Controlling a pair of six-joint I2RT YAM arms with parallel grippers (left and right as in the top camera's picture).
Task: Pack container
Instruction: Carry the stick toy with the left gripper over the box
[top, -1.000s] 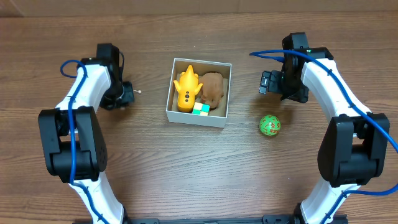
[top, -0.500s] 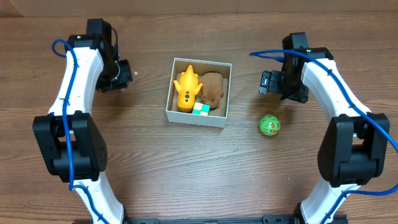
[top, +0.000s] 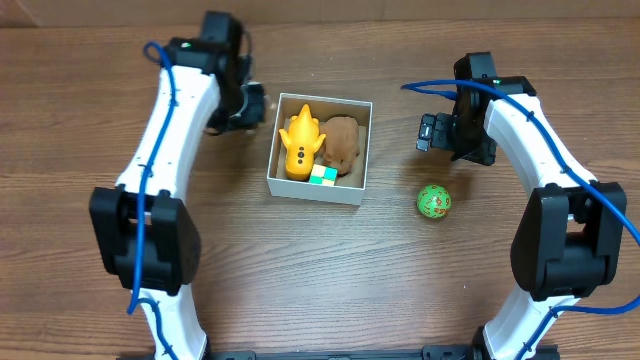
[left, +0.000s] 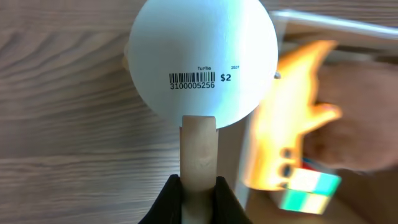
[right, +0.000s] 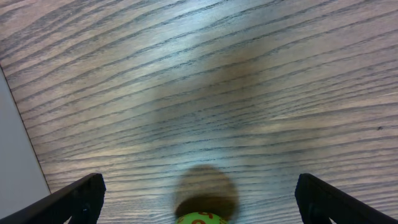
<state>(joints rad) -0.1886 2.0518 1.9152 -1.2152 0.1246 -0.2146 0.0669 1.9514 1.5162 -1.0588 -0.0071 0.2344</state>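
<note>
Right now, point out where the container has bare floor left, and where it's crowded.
Bare floor: the container's far corners, either side of the yellow toy's tip, beyond the brown plush. Crowded: the middle and near side, where those two and the small cube sit packed together.

Left tool (left: 198, 190) clamped tight; right tool (right: 198, 196) jaws spread wide

table (top: 300, 260): matt wood grain | white disc (left: 202, 56): smooth, matt | stick (left: 198, 149): bare wood | yellow toy (top: 300, 145): glossy plastic
</note>
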